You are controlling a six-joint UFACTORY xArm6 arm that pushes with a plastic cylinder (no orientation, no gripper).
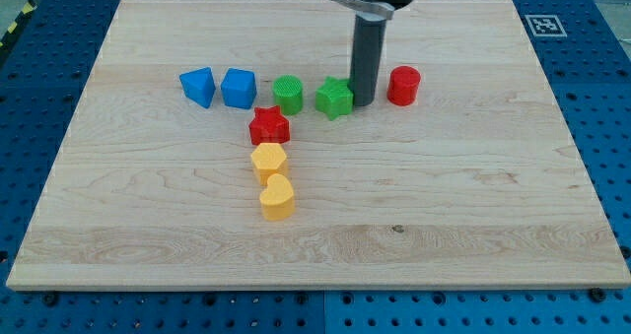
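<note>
My tip [364,101] rests on the board between the green star [334,98] and the red cylinder [402,86]. It stands right against the green star's right side, and a small gap separates it from the red cylinder. Left of the star sit a green cylinder [288,95], a blue cube [238,88] and a blue wedge-like block [198,86]. Below this row a red star [269,126], a yellow hexagon [268,161] and a yellow heart [277,197] form a column.
The wooden board [473,206] lies on a blue perforated table. A fiducial marker [545,25] is stuck at the board's top right corner.
</note>
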